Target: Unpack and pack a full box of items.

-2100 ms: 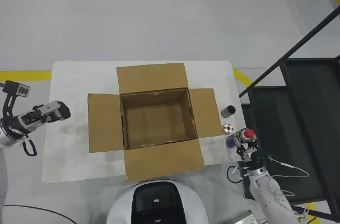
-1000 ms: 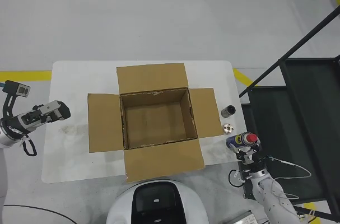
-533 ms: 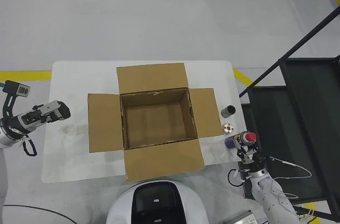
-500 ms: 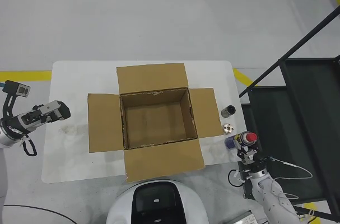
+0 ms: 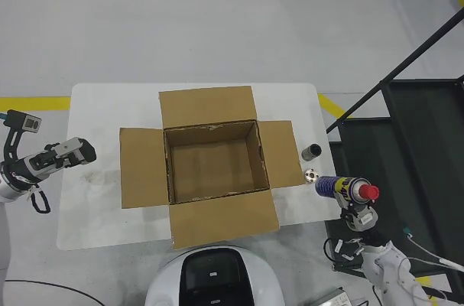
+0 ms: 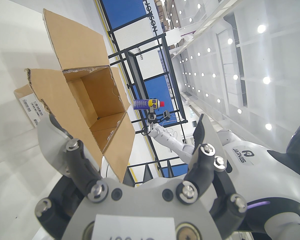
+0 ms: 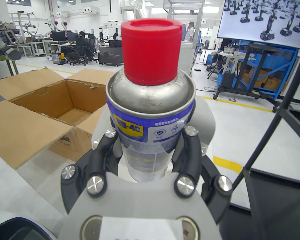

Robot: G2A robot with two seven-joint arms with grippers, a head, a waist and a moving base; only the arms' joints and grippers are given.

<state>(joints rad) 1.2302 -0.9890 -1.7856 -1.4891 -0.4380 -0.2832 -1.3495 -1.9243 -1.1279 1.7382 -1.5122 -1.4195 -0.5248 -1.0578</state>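
We see a white rectangular counter [image 5: 102, 115], and at its right a black metal rack [image 5: 415, 153] stands on the floor. In the middle of the counter sits a large brown cardboard box [image 5: 207, 105], with all four flaps folded outward and its bare cardboard floor showing.

The left claw [image 6: 126, 131] hangs at the counter's left edge and points toward the box, apart from the left flap. Its two fingers are spread wide and there is nothing between them.

The right claw [image 5: 360, 218] is at the counter's right edge, just past the box's right flap. Its fingers are clamped on both sides of a blue-and-yellow metal spray can with a red plastic cap [image 5: 345, 186]. From above, the can lies sideways and outside the box. Its base end is toward the right flap and its red cap points away, toward the rack. In the left wrist view the can shows beyond the box's far flap.

A small dark cylinder [image 5: 311, 152] stands upright on the counter just beside the right flap. Near it, close to the can's base, is a small silvery round piece [image 5: 309, 177] that we cannot identify.
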